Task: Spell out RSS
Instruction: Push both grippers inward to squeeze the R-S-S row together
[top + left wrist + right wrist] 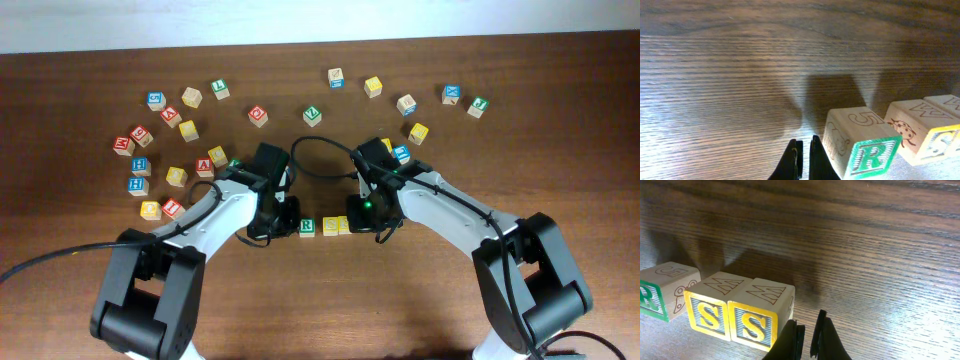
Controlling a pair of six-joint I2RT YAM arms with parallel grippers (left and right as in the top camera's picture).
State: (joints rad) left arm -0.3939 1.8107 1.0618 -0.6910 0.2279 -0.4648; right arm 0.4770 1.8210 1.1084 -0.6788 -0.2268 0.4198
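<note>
Three cubes stand in a row at the table's middle: the green R cube (307,227), then two yellow S cubes (329,226) (343,225). My left gripper (270,232) sits just left of the R cube, shut on nothing. In the left wrist view its tips (805,150) rest beside the R cube (862,150), apart from it. My right gripper (366,230) is just right of the last S cube, also shut and holding nothing. The right wrist view shows its tips (809,325) beside that S cube (760,315), with the other S cube (710,307) and the R cube (660,287) to the left.
Several other letter cubes lie scattered across the back of the table, a cluster at the left (160,150) and a looser spread at the right (420,110). A blue-faced cube (401,153) lies close behind my right wrist. The wood table (320,300) shows in front.
</note>
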